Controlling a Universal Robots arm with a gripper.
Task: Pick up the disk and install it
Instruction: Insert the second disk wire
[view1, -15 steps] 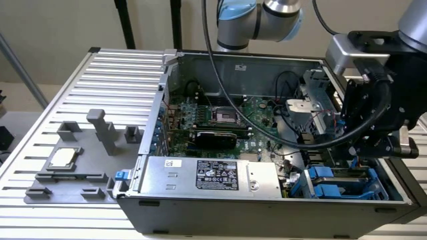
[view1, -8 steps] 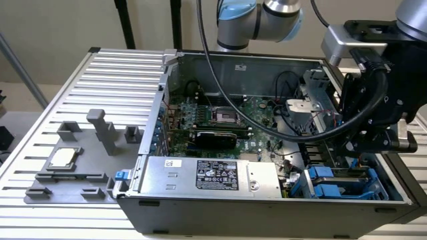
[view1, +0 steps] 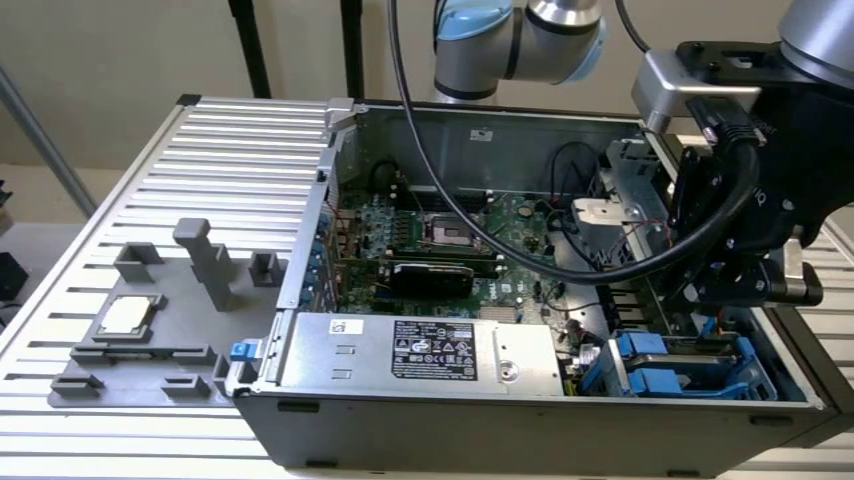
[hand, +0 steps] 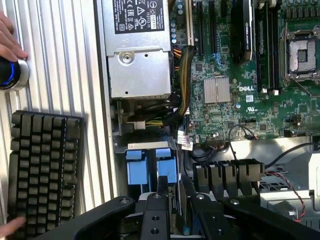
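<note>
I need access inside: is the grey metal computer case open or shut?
Open: the grey metal computer case has no side cover on, leaving the green motherboard exposed.

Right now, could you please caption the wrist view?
Gripper at the blue drive-bay tabs, beside the green motherboard.

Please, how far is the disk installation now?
Done: no disk looks picked up yet, the gripper is empty. In hand: nothing; the gripper hangs above the blue carriers in the case's corner. Left: picking up the disk and seating it; it does not look pushed in yet.
</note>
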